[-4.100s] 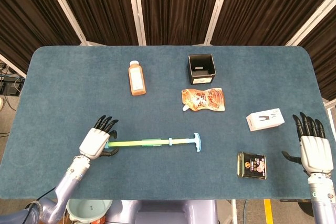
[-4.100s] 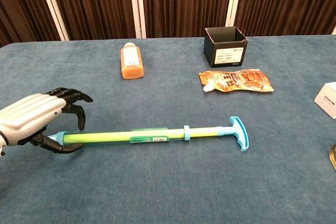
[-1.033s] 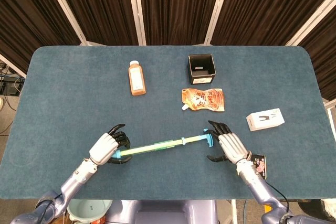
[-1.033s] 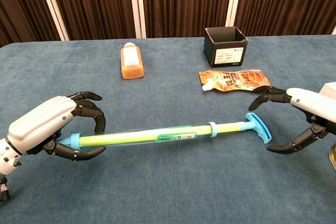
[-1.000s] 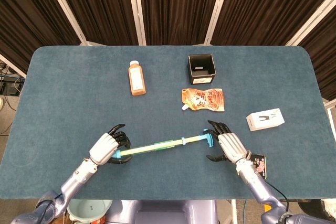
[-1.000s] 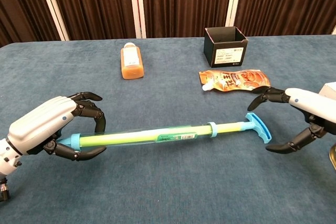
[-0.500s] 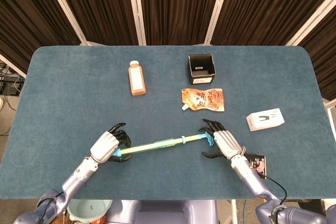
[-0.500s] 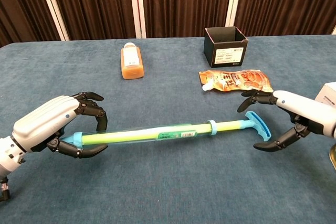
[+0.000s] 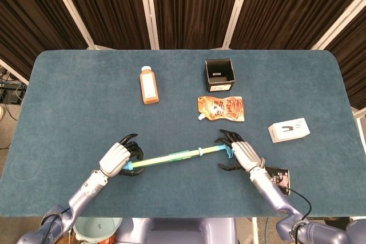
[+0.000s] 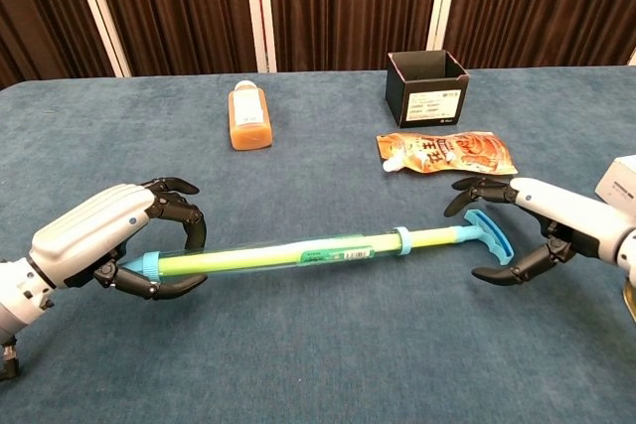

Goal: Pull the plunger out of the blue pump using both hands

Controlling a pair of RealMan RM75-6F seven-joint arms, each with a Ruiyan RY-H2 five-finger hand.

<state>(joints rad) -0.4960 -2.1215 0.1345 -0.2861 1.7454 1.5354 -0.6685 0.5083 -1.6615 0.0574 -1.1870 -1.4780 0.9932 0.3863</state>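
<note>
Lying almost flat and held a little above the blue tabletop (image 10: 328, 364), the blue pump (image 10: 298, 256) is a long thin tube with its long side running left to right in front of the robot. It angles a bit away from the robot toward the T-handle (image 10: 486, 236) at its right end. The yellow-green plunger rod (image 10: 432, 238) pokes out of the tube past a small blue ring (image 10: 402, 241) and ends in that T-handle.

At the pump's left end, the left robot hand (image 10: 114, 237) has its dark fingers curled all the way around the tube, so it is holding the pump.

At the pump's right end, the right robot hand (image 10: 527, 220) is spread wide and holds nothing. Its fingers arch over the T-handle and its thumb sits below it, so the T-handle lies in the gap between them. I cannot tell if any finger touches it yet.

The right robot hand is the nearer one to the T-handle. I think it needs to close on the T-handle, then pull away to the right, straight along the pump, while the left robot hand keeps the tube in place.

Farther back from the pump lie an orange juice bottle (image 10: 248, 115), a black box (image 10: 426, 87) and an orange pouch (image 10: 447, 153).
</note>
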